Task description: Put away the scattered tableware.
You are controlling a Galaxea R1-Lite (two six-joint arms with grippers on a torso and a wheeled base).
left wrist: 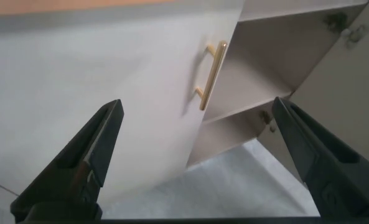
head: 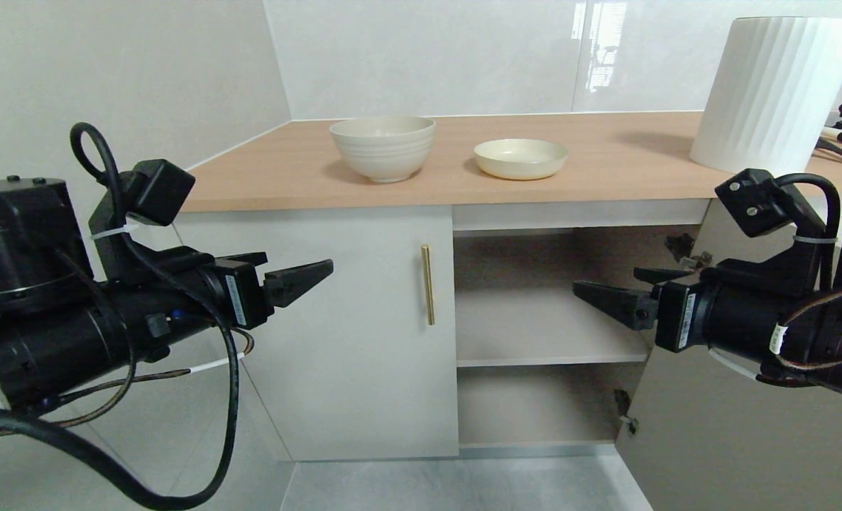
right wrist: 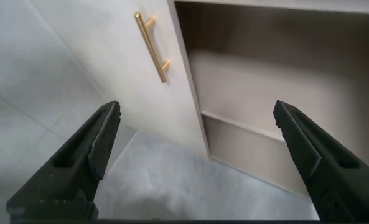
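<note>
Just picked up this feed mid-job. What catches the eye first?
A ribbed bowl and a shallow dish sit side by side on the wooden countertop. Below, the right half of the cabinet stands open, showing a shelf. The left gripper and right gripper hang open in front.

White glossy walls (head: 428, 57) upper frame; wooden desk (head: 627, 160) centre; white cabinet (head: 577, 213) below, left door (head: 343, 341) shut, brass handle (head: 427, 284), right door (head: 705, 447) open, shelf (head: 542, 330) inside; grey floor (head: 463, 486) bottom.

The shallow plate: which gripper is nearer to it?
Right. The right gripper hangs below the plate, before the open cabinet; the left gripper is farther left, before the shut door.
</note>
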